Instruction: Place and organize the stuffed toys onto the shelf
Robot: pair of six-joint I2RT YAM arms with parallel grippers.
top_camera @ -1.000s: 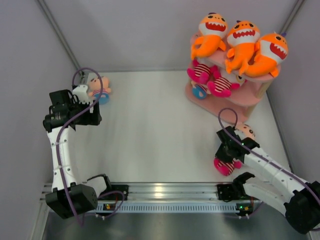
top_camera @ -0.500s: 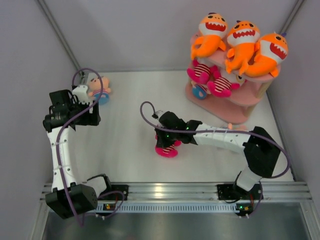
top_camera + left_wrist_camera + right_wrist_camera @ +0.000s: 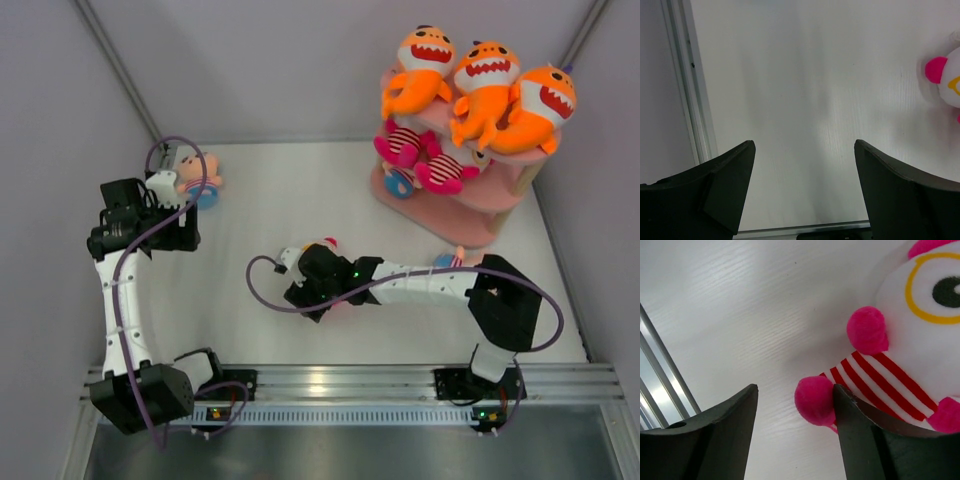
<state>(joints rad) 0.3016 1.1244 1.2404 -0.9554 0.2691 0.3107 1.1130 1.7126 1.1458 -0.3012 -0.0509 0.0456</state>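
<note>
In the right wrist view a white-faced doll (image 3: 920,340) in pink-striped clothes lies on the table, its pink hand (image 3: 815,401) resting against the inside of one finger. My right gripper (image 3: 795,390) is open and grips nothing. From above, this gripper (image 3: 312,290) is at mid-table and hides most of the doll (image 3: 328,244). The pink shelf (image 3: 470,212) at the back right carries three orange sharks (image 3: 482,80) on top, striped dolls (image 3: 428,158) on the middle board and a blue doll (image 3: 400,184) below. My left gripper (image 3: 170,183) is open beside a pink-faced blue doll (image 3: 198,175).
Grey walls close in the table on the left, back and right. A metal rail (image 3: 330,382) runs along the near edge. A bit of another toy (image 3: 455,258) shows behind my right arm, in front of the shelf. The left wrist view shows bare table between the fingers (image 3: 725,180).
My right arm swung from the front right to mid-table carrying the striped doll, and its jaws have opened off it. The left arm has not moved.
</note>
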